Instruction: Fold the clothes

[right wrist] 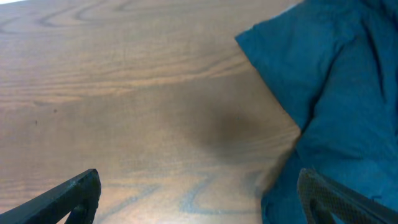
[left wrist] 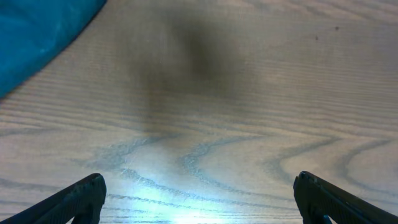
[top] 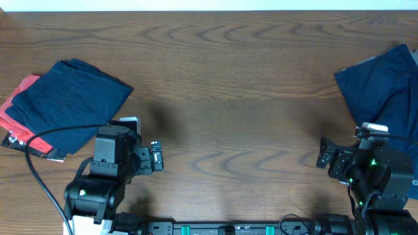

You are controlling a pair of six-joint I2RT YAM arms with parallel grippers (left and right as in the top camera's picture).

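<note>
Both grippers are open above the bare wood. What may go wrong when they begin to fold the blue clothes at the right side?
1. The rumpled navy garment lies bunched and is partly cut off by the overhead view's right edge. The right gripper may pinch several layers at once.
2. A black cable crosses the folded navy garment on the left. If it moves, it might drag that fold open.
</note>
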